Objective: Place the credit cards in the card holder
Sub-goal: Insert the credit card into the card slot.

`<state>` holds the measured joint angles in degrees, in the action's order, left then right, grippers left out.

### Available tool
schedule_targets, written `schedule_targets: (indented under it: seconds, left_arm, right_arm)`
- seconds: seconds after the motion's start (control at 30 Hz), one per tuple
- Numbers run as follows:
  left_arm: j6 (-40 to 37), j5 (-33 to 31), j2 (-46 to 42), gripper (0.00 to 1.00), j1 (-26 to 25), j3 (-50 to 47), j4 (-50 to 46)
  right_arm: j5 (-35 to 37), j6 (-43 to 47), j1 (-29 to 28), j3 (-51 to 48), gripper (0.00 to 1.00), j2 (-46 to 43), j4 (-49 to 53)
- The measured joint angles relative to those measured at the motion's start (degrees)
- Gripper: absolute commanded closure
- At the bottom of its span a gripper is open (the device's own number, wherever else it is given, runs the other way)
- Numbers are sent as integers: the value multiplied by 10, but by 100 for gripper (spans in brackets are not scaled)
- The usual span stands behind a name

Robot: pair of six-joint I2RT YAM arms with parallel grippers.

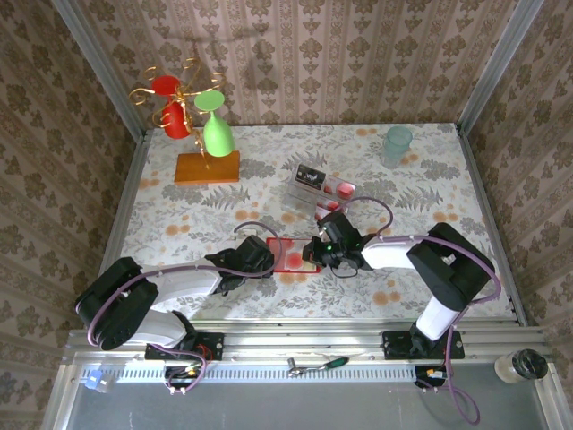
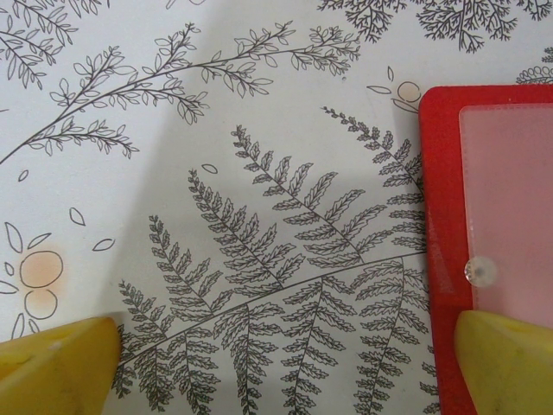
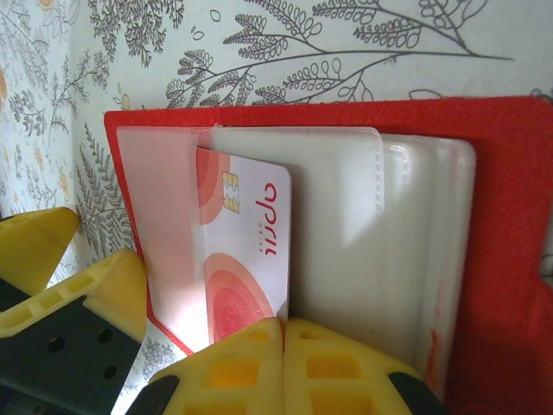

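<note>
Two yellow fingertips of the right gripper [image 3: 283, 346] are pressed together with no gap between them. Their tips meet the near edge of a thin whitish plastic credit card [image 3: 246, 242] printed with red round blotches and a gold chip. Whether they pinch that edge or only butt against it cannot be told.

Just ahead of the tips, the card lies on the flat, bright-red folding card holder [image 3: 510, 225]. One long edge appears slipped under a clear pocket flap [image 3: 164, 216], and most of its face is bare. The holder lies open on the leaf-printed tablecloth [image 2: 216, 130].

Across the holder, the left gripper [image 2: 285, 363] is spread wide and empty. One finger [image 2: 505, 363] is over the holder's red border and the other is over bare cloth; contact cannot be judged.

Farther beyond the right gripper, a clear plastic compartment tray [image 1: 309, 199] holds a black card [image 1: 309, 176] and what looks like another reddish one.

The card is likely light, stiff and slick. It is best nudged or pinched at its exposed short edge and kept flat so it does not bow. The holder looks light enough to skid, so its red border wants pinning down.
</note>
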<state>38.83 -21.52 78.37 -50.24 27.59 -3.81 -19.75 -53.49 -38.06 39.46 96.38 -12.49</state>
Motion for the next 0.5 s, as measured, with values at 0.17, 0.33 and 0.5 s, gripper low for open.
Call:
schedule_targets:
  seconds: [0.17,0.33,0.5]
  left_arm:
    - [0,-2,0,0,0,-3,4]
    - [0,-2,0,0,0,-3,4]
    - [0,-3,0,0,0,-3,4]
  right_arm:
    - [-9,9,0,15,100,12,10]
    - [-21,9,0,28,100,25,9]
    - [-25,12,-7,45,75,34,24]
